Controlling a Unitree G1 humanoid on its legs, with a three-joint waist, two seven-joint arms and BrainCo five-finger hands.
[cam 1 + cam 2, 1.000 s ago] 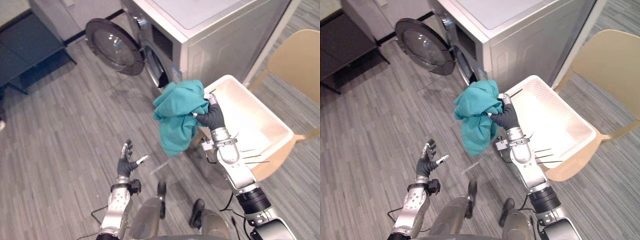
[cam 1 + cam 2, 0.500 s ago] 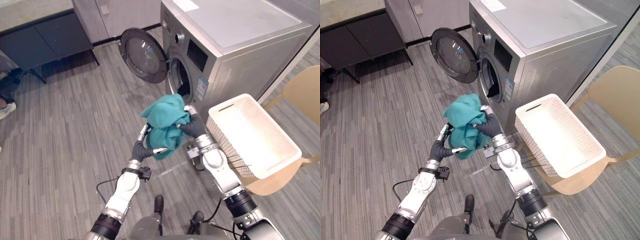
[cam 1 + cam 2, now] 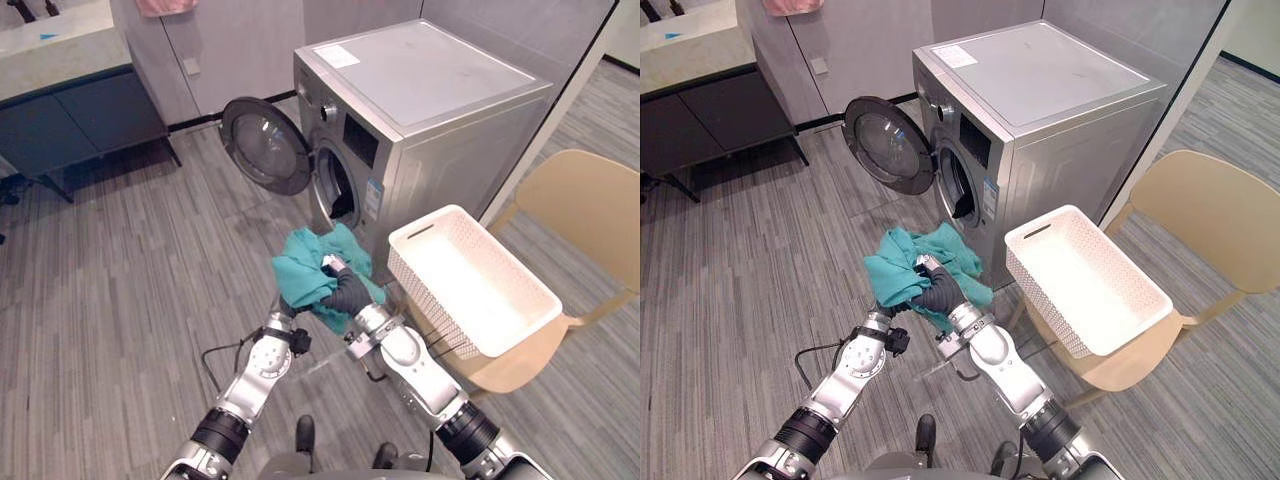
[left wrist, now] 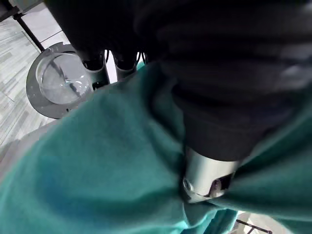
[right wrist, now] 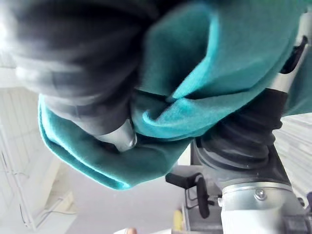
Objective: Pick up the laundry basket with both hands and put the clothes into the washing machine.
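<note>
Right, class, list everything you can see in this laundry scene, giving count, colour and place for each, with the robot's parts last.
washing machine: one, silver-grey, at the back
door: one, round, dark glass, swung open to the machine's left
cloth: one, teal, held up before the machine's opening
laundry basket: one, white, on the chair
chair: one, beige, right of the machine
cabinet: one, dark, back left
pink item: one, at the top edge, cropped
right robot hand: one, dark-covered, curled on the cloth
left robot hand: one, dark-covered, against the cloth
</note>
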